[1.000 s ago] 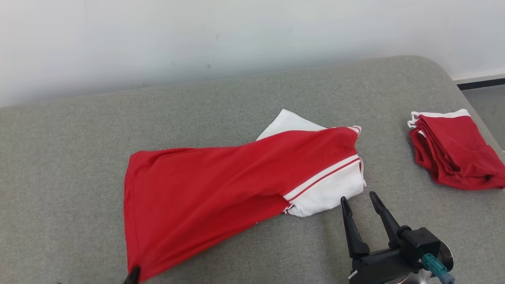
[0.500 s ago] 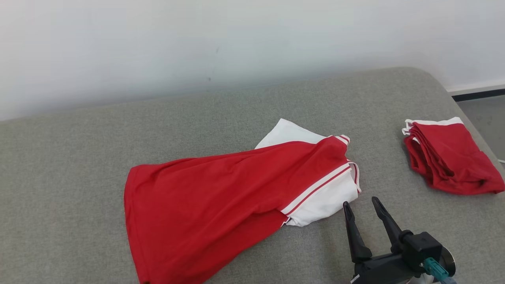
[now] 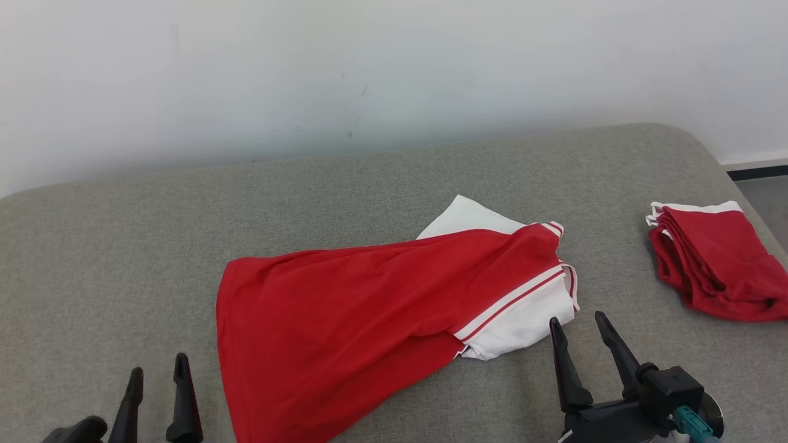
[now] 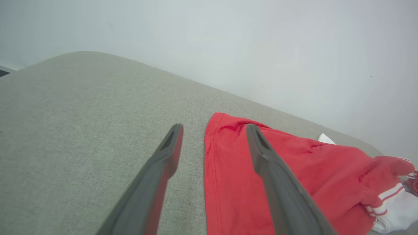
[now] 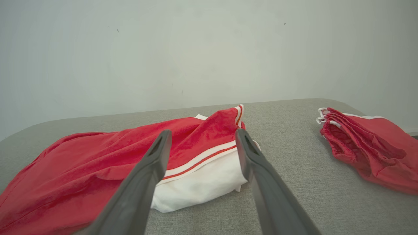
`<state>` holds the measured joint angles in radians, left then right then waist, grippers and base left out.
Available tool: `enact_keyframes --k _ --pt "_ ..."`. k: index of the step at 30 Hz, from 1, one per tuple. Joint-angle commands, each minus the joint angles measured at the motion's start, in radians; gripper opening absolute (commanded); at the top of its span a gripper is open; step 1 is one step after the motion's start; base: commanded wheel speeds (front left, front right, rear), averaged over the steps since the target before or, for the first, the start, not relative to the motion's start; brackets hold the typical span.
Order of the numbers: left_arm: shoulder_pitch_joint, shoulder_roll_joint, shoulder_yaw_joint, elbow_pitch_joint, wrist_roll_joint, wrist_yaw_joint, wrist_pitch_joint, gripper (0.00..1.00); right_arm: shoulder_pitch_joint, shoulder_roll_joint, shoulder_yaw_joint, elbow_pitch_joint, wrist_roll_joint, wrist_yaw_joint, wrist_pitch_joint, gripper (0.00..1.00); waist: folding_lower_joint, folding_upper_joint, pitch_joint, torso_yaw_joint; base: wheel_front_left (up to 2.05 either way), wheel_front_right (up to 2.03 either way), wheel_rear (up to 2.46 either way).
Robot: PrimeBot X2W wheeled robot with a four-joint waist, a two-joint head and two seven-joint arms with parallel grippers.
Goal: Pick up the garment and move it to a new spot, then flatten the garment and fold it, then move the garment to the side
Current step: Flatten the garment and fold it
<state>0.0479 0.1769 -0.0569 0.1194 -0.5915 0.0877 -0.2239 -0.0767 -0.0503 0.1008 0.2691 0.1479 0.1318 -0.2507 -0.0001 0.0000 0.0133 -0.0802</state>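
At centre of the grey fabric-covered worktop (image 3: 123, 246) lies the garment (image 3: 345, 320): red shirt w/ white sleeves & red-white striped trim. It's spread loosely, not flat. Long creases run diag. across the red body. Hem end points to robot's left, sleeve end to its right. One white sleeve pokes out behind the red body, the other lies at the near right edge.

Lower left of head view: the left gripper (image 3: 159, 366) sits just beside the hem, apart from it, fingers spread w/ nothing betw. them. Left wrist view: the left gripper (image 4: 214, 129) looks along the hem edge of the garment (image 4: 228, 182); can't tell if a finger brushes the cloth.

Lower right: the right gripper (image 3: 577, 319) has its tips just short of the near white sleeve, fingers also spread, holding nothing. Right wrist view: the right gripper (image 5: 203, 131) is aimed at the sleeve end of the garment (image 5: 81, 156).

A folded stack (image 3: 714, 264) of red-white clothes sits at the far right of the worktop, well apart from the garment; the right wrist view has the folded stack (image 5: 369, 143) at its right. Pale wall (image 3: 369, 74) behind.
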Motion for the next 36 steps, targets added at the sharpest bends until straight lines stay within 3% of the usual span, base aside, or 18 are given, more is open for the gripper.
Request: enact_keyframes --k 1,8,18,23,27,36 --pt "-0.026 0.01 -0.012 0.009 0.04 0.003 -0.016 1.0 0.007 0.0 -0.002 -0.003 0.0 -0.003 -0.002 1.0 0.0001 0.0 -0.002 0.004 0.0 0.0 0.0" --pt "-0.079 0.01 -0.064 0.056 0.199 0.002 -0.041 1.0 -0.009 0.0 -0.014 0.008 -0.007 -0.003 0.002 1.0 0.0001 0.0 0.002 0.006 0.0 0.0 0.0" --pt "-0.093 -0.053 -0.037 0.04 0.27 -0.043 -0.042 1.0 -0.178 -0.027 -0.079 0.078 -0.008 -0.003 0.133 1.0 0.0001 0.0 0.041 0.025 0.0 0.0 0.0" --pt "-0.116 -0.076 -0.013 0.048 0.282 -0.076 -0.042 1.0 -0.352 -0.074 -0.113 0.223 0.053 -0.003 0.312 1.0 0.0001 0.0 0.08 0.061 0.0 0.0 0.0" --pt "-0.138 -0.087 -0.005 0.061 0.293 -0.093 -0.042 1.0 -0.442 -0.096 -0.135 0.33 0.058 -0.003 0.391 1.0 0.0001 0.0 0.106 0.086 0.0 0.0 0.0" --pt "-0.17 -0.106 0.016 0.081 0.314 -0.114 -0.041 1.0 -0.556 -0.102 -0.141 0.521 0.065 -0.003 0.389 1.0 0.0001 0.0 0.137 0.119 0.0 0.0 0.0"
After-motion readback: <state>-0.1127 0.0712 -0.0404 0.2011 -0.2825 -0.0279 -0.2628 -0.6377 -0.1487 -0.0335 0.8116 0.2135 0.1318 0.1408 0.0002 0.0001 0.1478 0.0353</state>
